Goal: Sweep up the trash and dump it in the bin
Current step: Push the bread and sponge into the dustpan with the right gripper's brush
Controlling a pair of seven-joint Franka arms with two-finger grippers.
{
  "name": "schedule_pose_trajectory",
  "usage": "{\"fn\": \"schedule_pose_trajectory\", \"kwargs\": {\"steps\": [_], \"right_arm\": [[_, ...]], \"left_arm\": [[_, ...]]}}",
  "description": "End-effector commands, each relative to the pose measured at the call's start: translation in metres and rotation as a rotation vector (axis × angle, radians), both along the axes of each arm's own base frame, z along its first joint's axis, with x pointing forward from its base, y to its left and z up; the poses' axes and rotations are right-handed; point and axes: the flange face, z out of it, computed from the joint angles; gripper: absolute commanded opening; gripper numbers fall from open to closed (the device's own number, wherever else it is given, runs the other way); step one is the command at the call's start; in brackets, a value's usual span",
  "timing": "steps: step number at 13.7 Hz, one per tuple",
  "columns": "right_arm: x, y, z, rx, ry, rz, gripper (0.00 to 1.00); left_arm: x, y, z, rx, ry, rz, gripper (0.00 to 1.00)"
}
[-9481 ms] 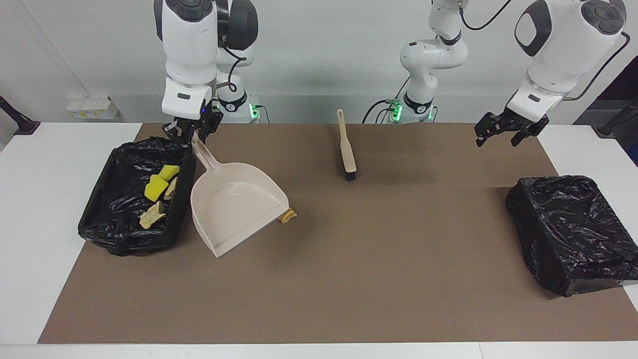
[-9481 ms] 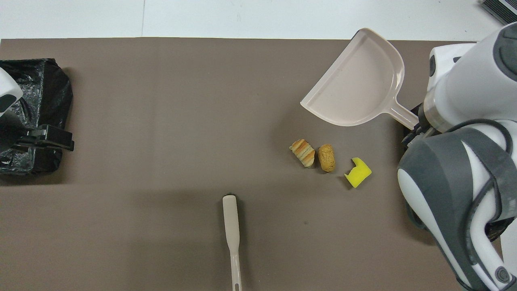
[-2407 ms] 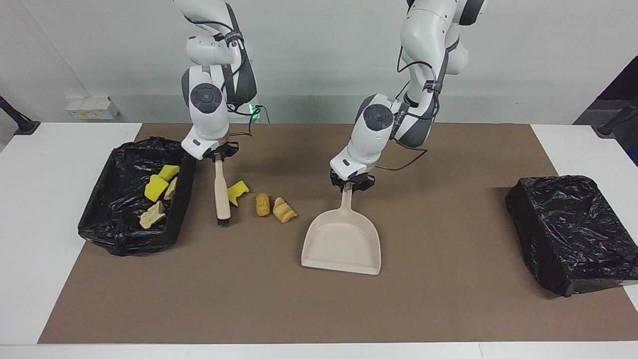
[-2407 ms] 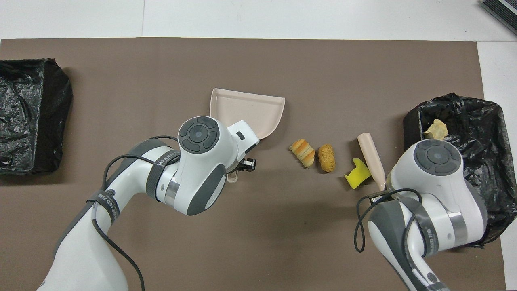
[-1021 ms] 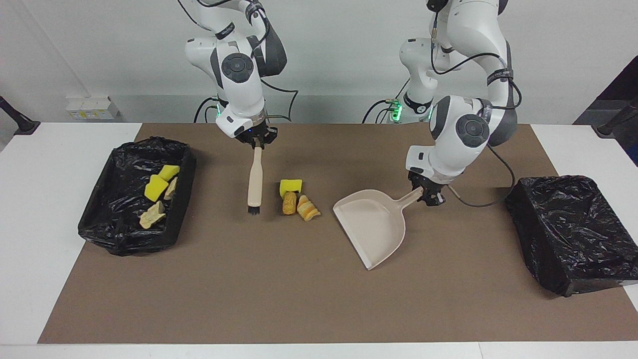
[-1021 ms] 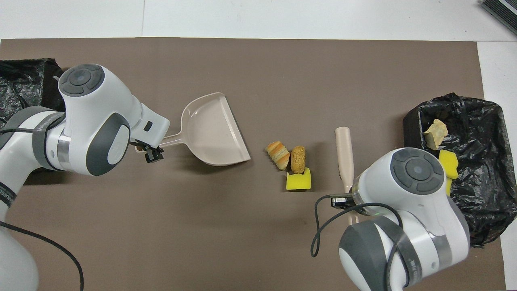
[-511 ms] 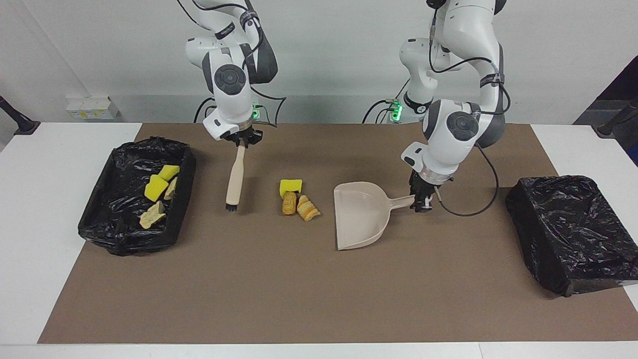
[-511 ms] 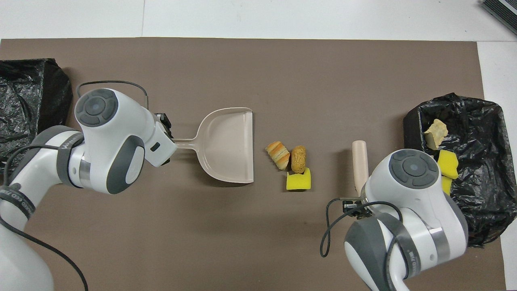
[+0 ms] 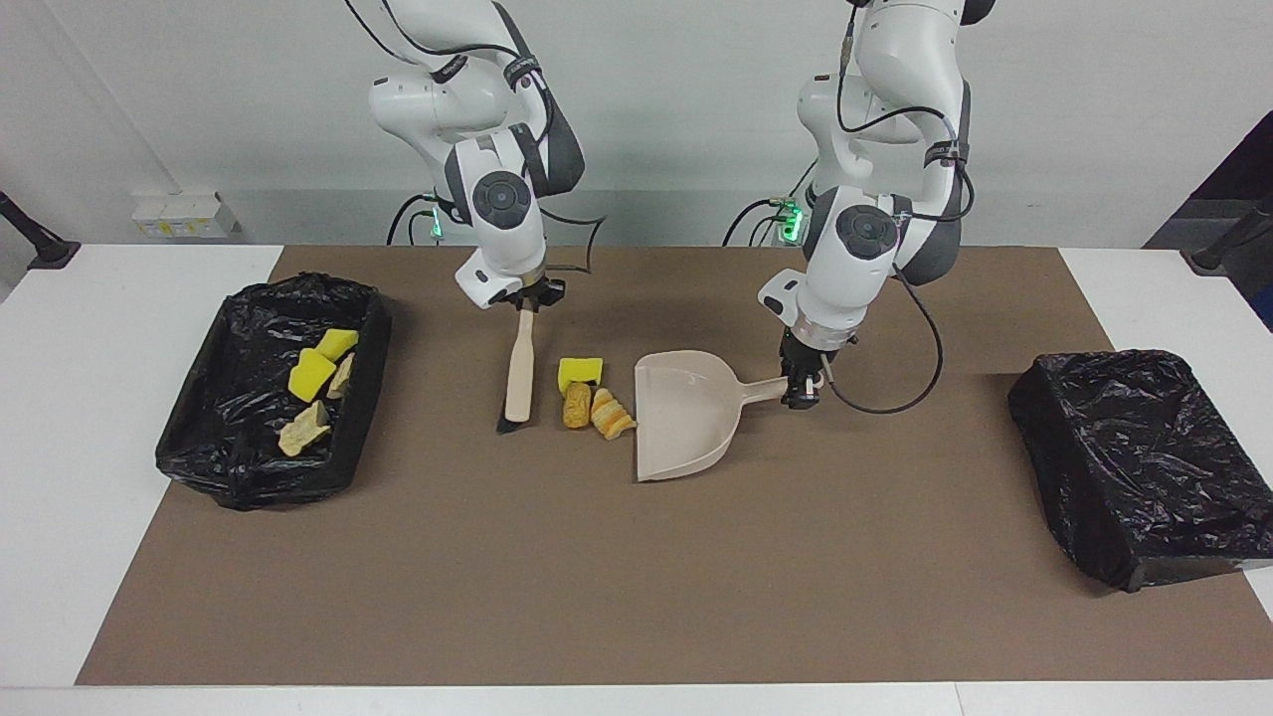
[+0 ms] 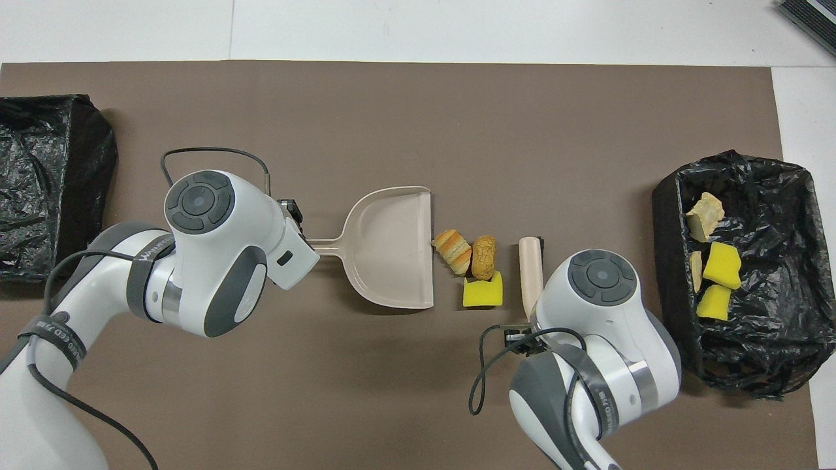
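The right gripper (image 9: 524,298), clamped on the brush (image 9: 517,373) handle, has brought the bristles close beside the three loose trash (image 9: 589,395) pieces mid-mat. The left gripper (image 9: 801,383), apparently closed on the dustpan (image 9: 686,423) handle, has slid its lip against them; sweeping in looks imminent, four pieces already binned (image 9: 261,390).

The dustpan (image 9: 686,423) looks like smooth beige plastic with a faint sheen. The brush (image 9: 518,370) has a smooth, matt beige handle, possibly plastic, and dark bristles. Both bins (image 9: 239,467) (image 9: 1144,447) are lined with crinkled, glossy black plastic film. The mat (image 9: 636,587) is matt brown, perhaps paper. The arms' shells (image 10: 215,261) are glossy white plastic.
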Motion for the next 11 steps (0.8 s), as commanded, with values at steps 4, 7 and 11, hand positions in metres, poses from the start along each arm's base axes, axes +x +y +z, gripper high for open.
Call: {"fn": "schedule_pose_trajectory", "kwargs": {"steps": [4,7,11], "right_arm": [[-0.026,0.089,-0.021,0.113,-0.022,0.017,0.0],[-0.027,0.131,-0.01,0.282,-0.048,-0.088,0.0],[-0.014,0.154,0.018,0.332,-0.04,-0.098,0.0]], "left_arm": [[-0.019,-0.005,-0.011,0.027,0.017,0.056,0.0],[-0.018,-0.005,-0.011,0.023,0.01,0.057,0.0],[-0.016,-0.001,-0.014,0.02,0.002,0.046,0.0]]}}
